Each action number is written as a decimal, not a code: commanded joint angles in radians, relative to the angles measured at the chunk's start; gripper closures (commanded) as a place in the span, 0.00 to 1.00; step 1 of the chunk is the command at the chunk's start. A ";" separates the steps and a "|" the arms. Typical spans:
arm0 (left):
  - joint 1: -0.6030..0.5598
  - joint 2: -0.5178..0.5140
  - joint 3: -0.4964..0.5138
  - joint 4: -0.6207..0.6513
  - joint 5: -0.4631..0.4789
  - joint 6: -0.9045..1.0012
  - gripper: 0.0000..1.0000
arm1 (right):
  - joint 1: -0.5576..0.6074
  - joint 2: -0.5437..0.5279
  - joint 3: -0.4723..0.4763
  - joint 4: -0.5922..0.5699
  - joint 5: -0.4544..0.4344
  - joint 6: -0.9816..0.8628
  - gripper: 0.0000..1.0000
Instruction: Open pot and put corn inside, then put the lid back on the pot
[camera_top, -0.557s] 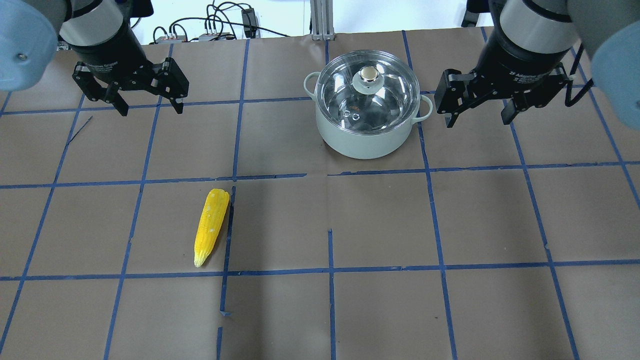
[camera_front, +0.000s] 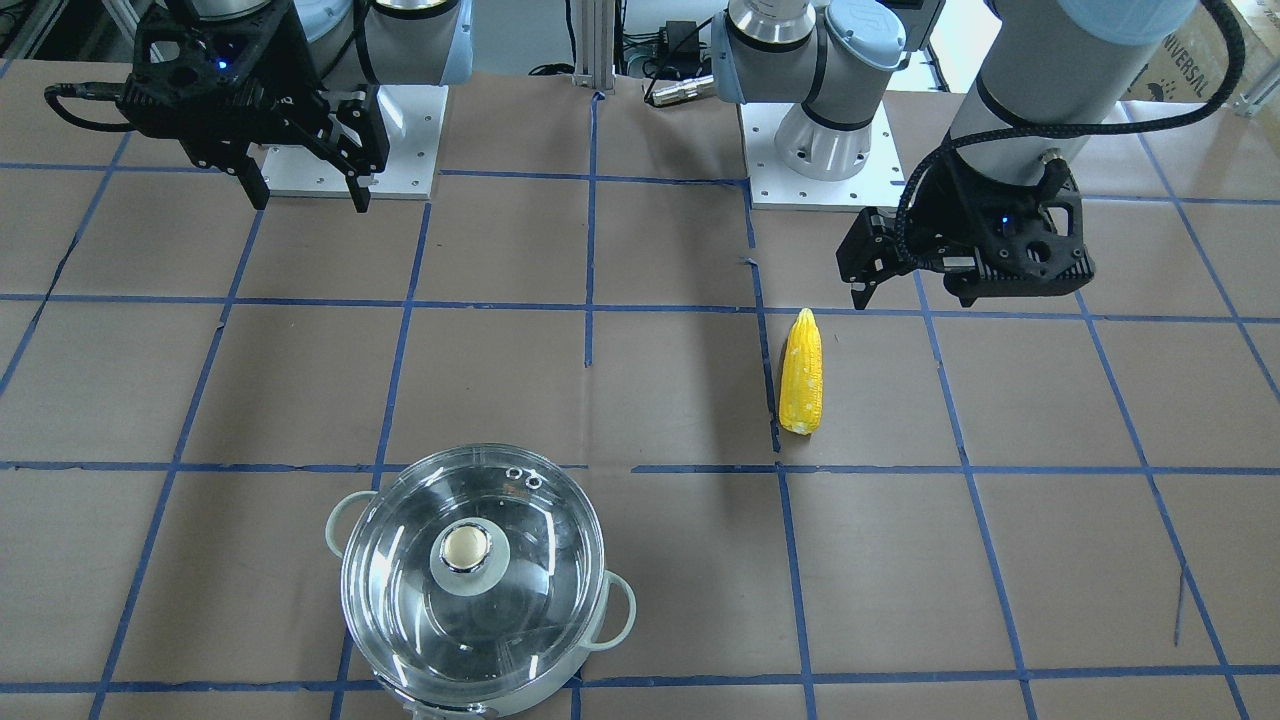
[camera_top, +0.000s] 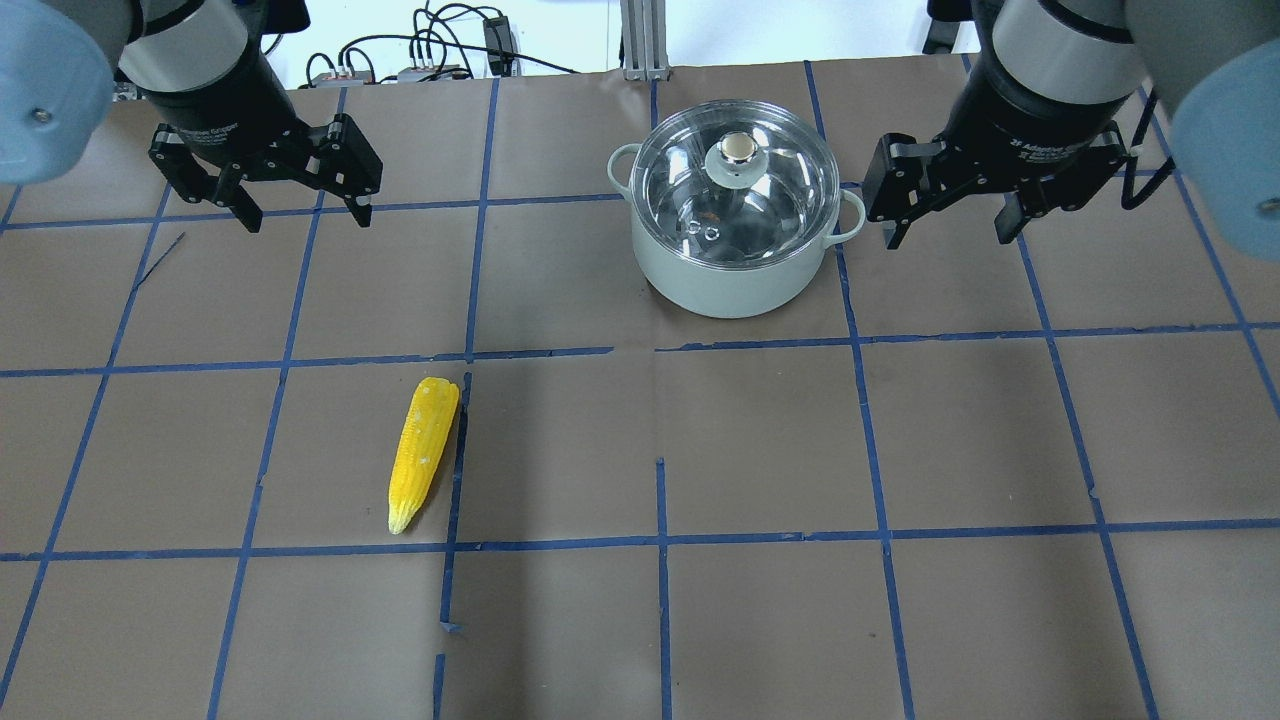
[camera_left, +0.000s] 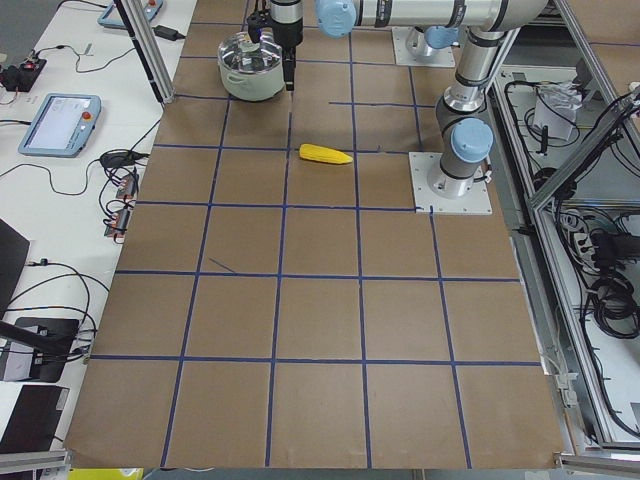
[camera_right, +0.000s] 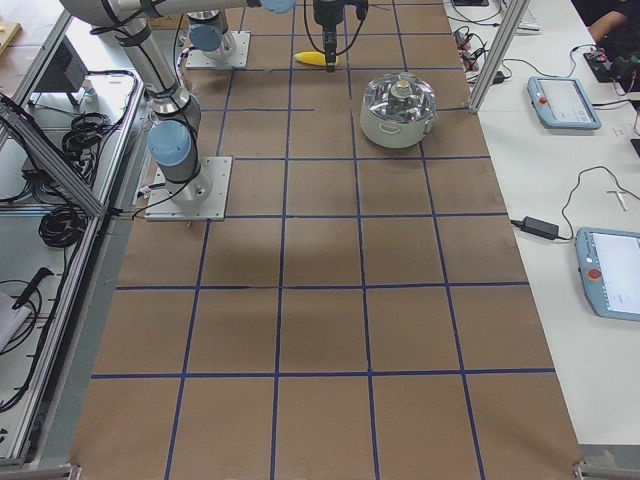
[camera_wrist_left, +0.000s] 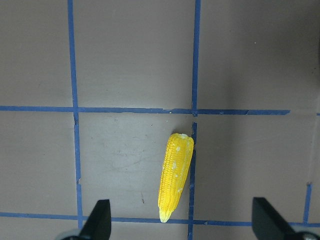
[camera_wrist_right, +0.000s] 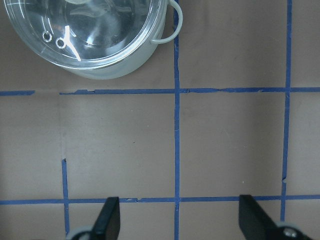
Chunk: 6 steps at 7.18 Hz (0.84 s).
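We have opened nothing yet: our left hand (camera_top: 307, 215) hangs spread and empty at upper left, the corn (camera_top: 424, 452) lies on the tabletop (camera_top: 760, 450) lower left, the lid (camera_top: 775, 200) sits on the pot (camera_top: 730, 285) at upper centre, and our right hand (camera_top: 948, 236), spread and empty beside it, should next grip the knob (camera_top: 739, 148).

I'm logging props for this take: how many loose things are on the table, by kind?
pot: 1
lid: 1
corn: 1
Total: 3
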<state>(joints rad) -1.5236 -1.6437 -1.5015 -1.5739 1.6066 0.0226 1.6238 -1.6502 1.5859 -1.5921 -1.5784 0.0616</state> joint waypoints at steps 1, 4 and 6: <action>-0.003 0.019 -0.005 -0.011 0.001 0.002 0.00 | 0.031 0.094 -0.023 -0.107 0.021 0.084 0.16; -0.001 -0.002 -0.009 -0.005 -0.002 0.014 0.00 | 0.076 0.315 -0.158 -0.187 0.044 0.089 0.11; -0.003 0.011 -0.013 -0.012 0.002 0.042 0.00 | 0.093 0.451 -0.297 -0.187 0.040 0.090 0.00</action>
<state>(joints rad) -1.5257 -1.6387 -1.5110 -1.5821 1.6065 0.0448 1.7058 -1.2800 1.3693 -1.7782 -1.5353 0.1504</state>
